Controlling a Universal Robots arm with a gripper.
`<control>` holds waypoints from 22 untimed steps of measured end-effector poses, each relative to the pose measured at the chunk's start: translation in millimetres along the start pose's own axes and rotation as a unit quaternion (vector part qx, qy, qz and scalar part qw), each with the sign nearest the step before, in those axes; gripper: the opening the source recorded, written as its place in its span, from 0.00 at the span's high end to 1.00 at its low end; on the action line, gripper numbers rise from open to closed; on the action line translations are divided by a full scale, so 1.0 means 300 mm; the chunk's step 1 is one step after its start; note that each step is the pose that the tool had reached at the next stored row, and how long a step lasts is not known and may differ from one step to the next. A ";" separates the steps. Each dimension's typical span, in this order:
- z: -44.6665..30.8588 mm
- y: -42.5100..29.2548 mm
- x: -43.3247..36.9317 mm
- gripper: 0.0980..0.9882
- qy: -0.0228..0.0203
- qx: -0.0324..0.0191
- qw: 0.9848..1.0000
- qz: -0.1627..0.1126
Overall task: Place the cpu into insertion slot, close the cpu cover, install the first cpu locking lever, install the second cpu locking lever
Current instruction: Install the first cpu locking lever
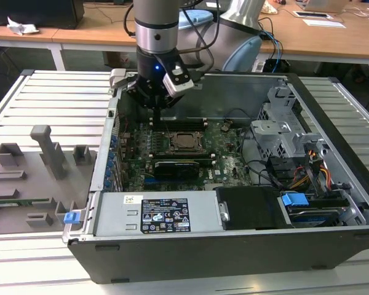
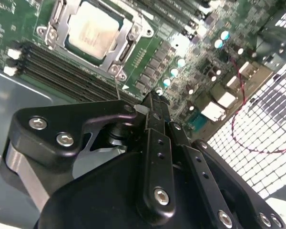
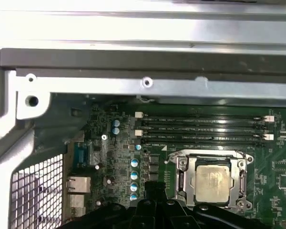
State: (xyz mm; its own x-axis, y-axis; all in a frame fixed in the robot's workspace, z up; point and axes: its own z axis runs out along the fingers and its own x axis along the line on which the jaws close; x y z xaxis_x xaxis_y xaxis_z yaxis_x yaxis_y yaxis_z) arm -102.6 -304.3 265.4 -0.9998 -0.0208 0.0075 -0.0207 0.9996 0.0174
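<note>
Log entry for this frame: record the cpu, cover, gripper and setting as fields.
cpu: seated in the insertion slot, pale face up
cpu cover: down flat, framing the chip
gripper: shut, above the motherboard beside the socket's corner
setting: open computer case, seen from above

**cpu** [image 3: 212, 182]: small square chip, pale silvery-beige metal face up. It lies flat and level, seated in the insertion slot [image 3: 191, 185]. The slot shows as a dark strip round the chip's edges.

**cpu cover** [image 3: 181, 177]: thin silvery frame plate, folded down flat over the slot. The chip shows through its square window.

**Position:** the set lies on the green board [image 3: 281, 179].

**Second wrist view:** a thin wire lever [image 2: 117, 87] runs out from one corner of the cover. Latched or free: cannot tell.
</note>
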 end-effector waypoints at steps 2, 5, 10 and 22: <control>0.005 0.014 0.002 0.99 0.000 0.000 1.000 0.000; 0.012 0.030 0.003 0.99 0.000 0.000 1.000 0.000; 0.016 0.065 0.004 0.99 0.000 0.001 1.000 0.000; 0.023 0.066 -0.162 0.99 0.002 0.002 1.000 0.000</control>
State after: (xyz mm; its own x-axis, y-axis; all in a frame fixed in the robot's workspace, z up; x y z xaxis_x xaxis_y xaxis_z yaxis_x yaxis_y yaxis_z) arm -54.6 -283.4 258.6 -0.9997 -0.0208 0.0109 -0.0207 0.9997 0.0134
